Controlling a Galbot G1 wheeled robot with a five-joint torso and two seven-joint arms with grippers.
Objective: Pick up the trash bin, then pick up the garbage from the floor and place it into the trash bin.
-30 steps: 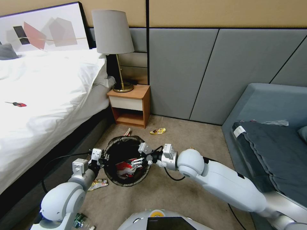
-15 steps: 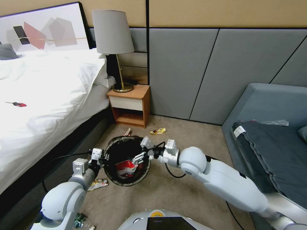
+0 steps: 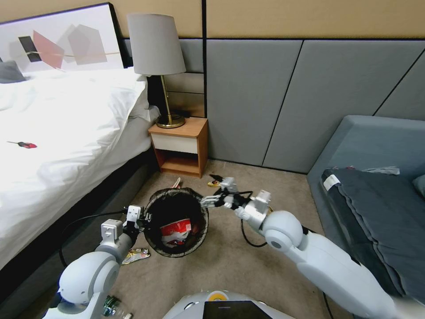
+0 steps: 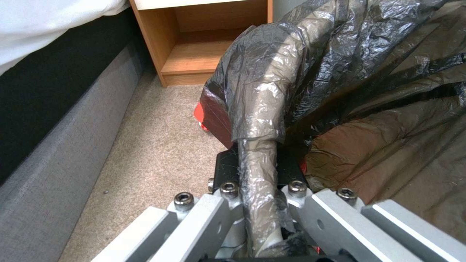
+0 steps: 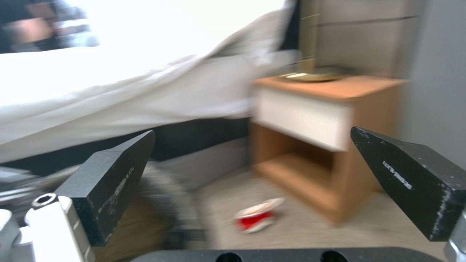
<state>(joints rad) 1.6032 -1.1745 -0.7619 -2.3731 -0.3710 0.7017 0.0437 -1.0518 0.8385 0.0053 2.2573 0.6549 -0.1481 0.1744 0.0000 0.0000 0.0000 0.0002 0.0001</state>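
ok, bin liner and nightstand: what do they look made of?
Bin liner: thin black plastic film, glossy and crinkled, stretched translucent where the left gripper clamps the trash bin rim. Nightstand: looks like orange-brown wood or wood-look laminate, smooth matte, with a white drawer front; can't tell which.

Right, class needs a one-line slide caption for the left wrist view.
Left gripper clamped on the bag-lined rim of the trash bin, held above the carpeted floor beside the wooden nightstand.
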